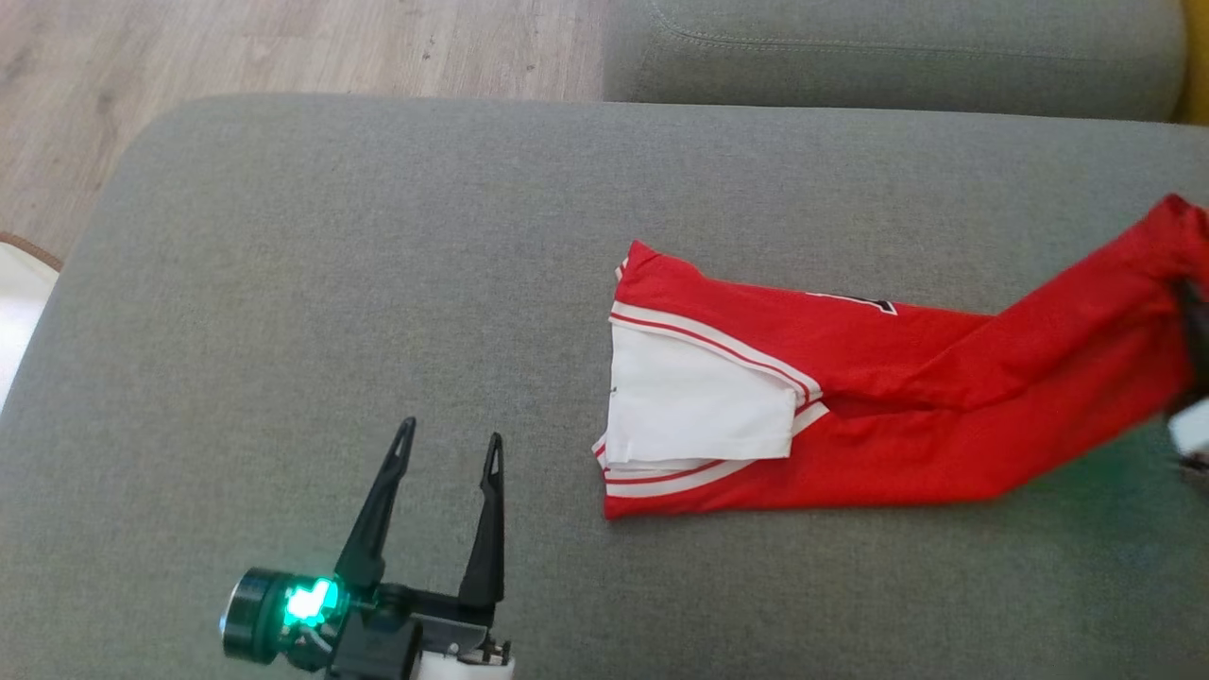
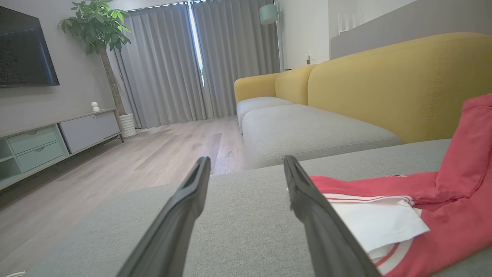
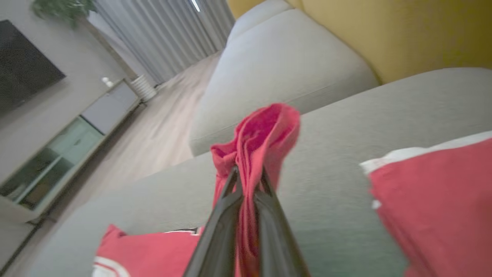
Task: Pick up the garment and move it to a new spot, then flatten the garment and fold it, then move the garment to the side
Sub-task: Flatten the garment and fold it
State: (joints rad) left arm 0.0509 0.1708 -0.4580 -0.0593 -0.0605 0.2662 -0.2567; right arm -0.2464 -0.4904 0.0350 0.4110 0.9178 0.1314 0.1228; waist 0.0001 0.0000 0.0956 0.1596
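Nearest, the left gripper (image 1: 451,432) hovers with its fingers spread over the bare grey cushion (image 1: 378,236). The red garment (image 1: 850,416) lies just to its right, long axis running left to right. Its far right end is raised, pinched in the right gripper (image 3: 249,173), so that arm likely leads the fold.

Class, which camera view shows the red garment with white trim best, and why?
The head view: the red jersey garment with white trim spreads across the grey fabric cushion almost whole. The left wrist view catches its low side edge; the right wrist view, a bunched end pinched in the right gripper.
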